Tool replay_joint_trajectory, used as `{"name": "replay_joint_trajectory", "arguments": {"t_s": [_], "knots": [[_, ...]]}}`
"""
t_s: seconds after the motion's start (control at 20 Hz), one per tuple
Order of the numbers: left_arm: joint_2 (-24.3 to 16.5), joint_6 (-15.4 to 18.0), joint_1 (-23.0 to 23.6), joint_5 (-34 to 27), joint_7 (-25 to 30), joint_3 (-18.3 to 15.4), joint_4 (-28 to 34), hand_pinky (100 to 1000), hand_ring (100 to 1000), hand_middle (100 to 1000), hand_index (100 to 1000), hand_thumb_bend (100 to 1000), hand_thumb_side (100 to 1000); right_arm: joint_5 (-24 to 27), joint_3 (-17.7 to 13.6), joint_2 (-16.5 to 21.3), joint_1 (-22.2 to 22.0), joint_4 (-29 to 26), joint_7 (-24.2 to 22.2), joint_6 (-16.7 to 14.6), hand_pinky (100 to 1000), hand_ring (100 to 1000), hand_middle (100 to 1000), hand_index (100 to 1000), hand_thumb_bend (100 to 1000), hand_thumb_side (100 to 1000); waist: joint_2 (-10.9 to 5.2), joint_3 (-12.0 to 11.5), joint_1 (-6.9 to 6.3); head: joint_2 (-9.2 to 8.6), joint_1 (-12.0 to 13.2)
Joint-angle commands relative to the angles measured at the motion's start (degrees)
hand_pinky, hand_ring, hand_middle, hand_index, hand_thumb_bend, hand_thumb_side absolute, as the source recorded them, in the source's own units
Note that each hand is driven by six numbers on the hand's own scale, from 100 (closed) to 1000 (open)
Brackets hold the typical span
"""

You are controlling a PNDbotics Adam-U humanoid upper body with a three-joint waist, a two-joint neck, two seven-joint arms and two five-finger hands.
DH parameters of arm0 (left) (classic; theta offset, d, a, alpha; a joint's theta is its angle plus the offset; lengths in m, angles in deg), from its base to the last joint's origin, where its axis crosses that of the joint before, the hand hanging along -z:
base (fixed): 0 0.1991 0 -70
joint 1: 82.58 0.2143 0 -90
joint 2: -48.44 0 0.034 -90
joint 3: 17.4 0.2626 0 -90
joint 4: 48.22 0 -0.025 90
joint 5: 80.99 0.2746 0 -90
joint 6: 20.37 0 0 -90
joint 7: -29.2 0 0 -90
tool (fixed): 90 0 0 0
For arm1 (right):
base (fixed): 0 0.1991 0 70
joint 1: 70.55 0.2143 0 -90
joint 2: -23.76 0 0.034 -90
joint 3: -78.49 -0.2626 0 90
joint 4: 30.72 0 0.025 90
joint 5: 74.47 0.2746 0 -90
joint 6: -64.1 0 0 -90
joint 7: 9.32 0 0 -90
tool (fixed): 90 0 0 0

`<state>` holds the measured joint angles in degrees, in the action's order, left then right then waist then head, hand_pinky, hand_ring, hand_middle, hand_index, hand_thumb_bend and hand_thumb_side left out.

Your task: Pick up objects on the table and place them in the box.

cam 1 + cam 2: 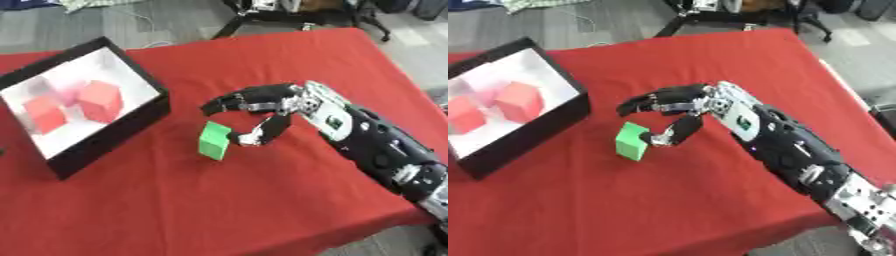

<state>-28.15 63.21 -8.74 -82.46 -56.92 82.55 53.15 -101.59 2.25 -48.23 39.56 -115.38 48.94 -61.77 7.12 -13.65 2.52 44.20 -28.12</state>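
A green cube [214, 141] stands on the red table [262, 200], a little right of the box. My right hand [273, 109] reaches in from the right, open. Its thumb [249, 136] hovers near the cube's right side, while its fingers [651, 102] arch over the cube's far side with a gap above its top. The black box [112, 139] with a white inside sits at the left, holding two red cubes [101, 101]. My left hand shows in neither view.
The table's front edge runs close below the forearm [798, 155] at the lower right. Grey floor, chair legs and cables lie beyond the far edge.
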Motion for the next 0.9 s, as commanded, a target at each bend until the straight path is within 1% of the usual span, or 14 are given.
{"name": "replay_joint_trajectory", "arguments": {"t_s": [0.05,0.15,0.35,0.45,0.5,0.55,0.6,0.65,0.7,0.75,0.8,0.85,0.9], "knots": [[-0.72,0.07,-0.86,-0.15,0.23,-0.02,0.97,818,1000,771,685,100,847,-2.17,0.46,0.88,0.87,0.08,-3.99,-5.07,1000,1000,1000,1000,100,850,-1.1,-0.02,-0.53,-0.08,-0.14],[-0.72,0.06,-0.86,-0.14,0.31,0.02,0.96,818,1000,771,685,100,847,-3.28,0.82,0.73,1.03,0.54,-4.05,-5.59,1000,1000,998,1000,100,854,-1.08,0.0,-0.57,-0.08,-0.2],[-0.73,0.05,-0.83,-0.12,0.5,0.19,0.93,818,1000,771,685,100,848,-5.71,1.36,0.33,1.44,1.7,-3.6,-6.39,1000,1000,982,1000,100,815,-1.01,0.08,-0.65,-0.08,-0.26],[-0.71,0.04,-0.84,-0.12,0.61,0.28,0.92,818,1000,771,685,100,848,-6.95,1.48,-0.08,1.59,2.62,-3.08,-6.61,1000,1000,957,1000,100,743,-0.95,0.1,-0.7,-0.08,-0.24],[-0.7,0.04,-0.85,-0.11,0.65,0.29,0.91,818,1000,771,686,100,848,-7.57,1.48,-0.29,1.7,3.08,-2.7,-6.71,1000,980,924,996,100,653,-0.93,0.1,-0.72,-0.08,-0.23],[-0.7,0.03,-0.85,-0.09,0.66,0.3,0.9,818,1000,771,686,100,848,-8.25,1.44,-0.5,1.83,3.56,-2.16,-6.8,1000,970,909,988,100,612,-0.9,0.1,-0.74,-0.08,-0.24],[-0.69,0.02,-0.86,-0.07,0.68,0.31,0.88,818,1000,772,686,100,848,-8.88,1.4,-0.67,1.93,4.0,-1.54,-6.92,1000,945,870,969,100,474,-0.88,0.1,-0.75,-0.08,-0.23],[-0.68,0.03,-0.86,-0.07,0.69,0.31,0.89,818,1000,772,686,100,848,-9.48,1.31,-0.82,2.05,4.4,-0.73,-7.0,1000,928,844,956,100,374,-0.86,0.11,-0.76,-0.08,-0.23],[-0.68,0.04,-0.86,-0.06,0.7,0.32,0.89,818,1000,772,686,100,848,-9.98,1.24,-0.96,2.15,4.73,0.22,-7.1,1000,896,781,923,100,288,-0.84,0.12,-0.77,-0.08,-0.21],[-0.68,0.03,-0.86,-0.06,0.71,0.33,0.88,818,1000,772,686,100,849,-10.23,1.1,-1.09,2.24,4.95,1.38,-7.17,994,877,741,895,100,280,-0.81,0.14,-0.78,-0.08,-0.18],[-0.68,0.02,-0.85,-0.05,0.72,0.34,0.87,818,1000,772,686,100,849,-10.31,0.96,-1.21,2.33,5.09,2.78,-7.24,973,843,643,829,100,261,-0.79,0.15,-0.78,-0.08,-0.15],[-0.68,0.02,-0.85,-0.05,0.74,0.36,0.87,818,1000,772,686,100,848,-10.08,0.81,-1.35,2.4,5.16,4.38,-7.3,965,829,601,799,100,253,-0.78,0.16,-0.78,-0.08,-0.13],[-0.68,0.02,-0.85,-0.05,0.76,0.38,0.87,818,1000,772,686,100,848,-9.76,0.7,-1.42,2.46,5.15,5.82,-7.35,951,803,519,728,100,239,-0.77,0.17,-0.79,-0.08,-0.09]]}}
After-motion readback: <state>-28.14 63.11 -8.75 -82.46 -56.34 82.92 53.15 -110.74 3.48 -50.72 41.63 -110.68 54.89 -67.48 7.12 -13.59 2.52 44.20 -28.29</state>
